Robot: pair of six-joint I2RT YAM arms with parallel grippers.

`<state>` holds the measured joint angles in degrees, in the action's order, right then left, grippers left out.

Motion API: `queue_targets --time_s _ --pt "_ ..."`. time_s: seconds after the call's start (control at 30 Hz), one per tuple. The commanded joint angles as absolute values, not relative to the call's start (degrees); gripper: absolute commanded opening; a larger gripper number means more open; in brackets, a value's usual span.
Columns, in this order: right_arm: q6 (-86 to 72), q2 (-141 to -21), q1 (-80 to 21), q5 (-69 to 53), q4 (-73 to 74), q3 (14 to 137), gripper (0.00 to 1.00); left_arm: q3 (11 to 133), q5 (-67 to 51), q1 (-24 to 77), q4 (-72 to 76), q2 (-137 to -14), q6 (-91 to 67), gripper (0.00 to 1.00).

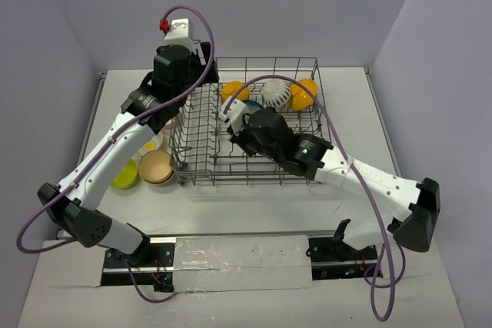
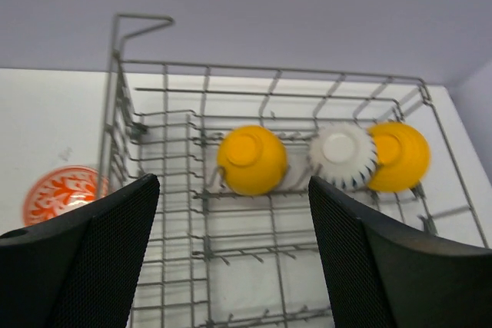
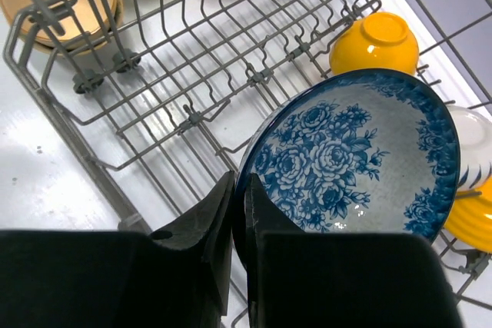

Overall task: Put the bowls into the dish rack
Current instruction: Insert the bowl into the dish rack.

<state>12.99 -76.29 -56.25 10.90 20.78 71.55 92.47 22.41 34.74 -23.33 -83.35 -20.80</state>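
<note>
Two orange-yellow bowls and white striped bowl racked along far edge of dish rack; right gripper clamped on blue-patterned bowl over the rack, left gripper spread, empty; tan bowl, lime green bowl, red-and-white bowl wait by left edge of desk.

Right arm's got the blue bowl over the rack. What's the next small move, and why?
Probably ease the blue-patterned bowl down into the dish rack beside the orange-yellow bowl: the right gripper pinches its rim, holding it on edge, and the wires beneath look unoccupied.
</note>
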Motion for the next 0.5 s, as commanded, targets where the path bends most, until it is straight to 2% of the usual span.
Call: queue_targets --time_s 0.0,0.13,0.23,0.37,0.47 --pt "11.9 -70.2 -56.9 12.5 18.4 70.9 0.00 98.9 33.2 33.7 -26.2 -85.9 -18.2 0.83" --pt "10.7 -64.3 -56.9 14.0 19.8 68.8 0.00 101.2 30.9 28.9 -32.9 -87.5 -19.2 0.83" --pt "9.4 -58.5 -56.7 15.5 20.6 68.5 0.00 98.1 28.5 27.3 -36.8 -86.7 -20.7 0.83" --pt "6.5 -51.6 -52.9 9.6 20.5 70.4 0.00 88.4 26.6 27.3 -39.3 -83.2 -23.1 0.82" --pt "3.0 -50.7 -48.5 4.1 20.3 73.1 0.00 83.9 23.2 27.5 -40.9 -82.4 -23.7 0.79"
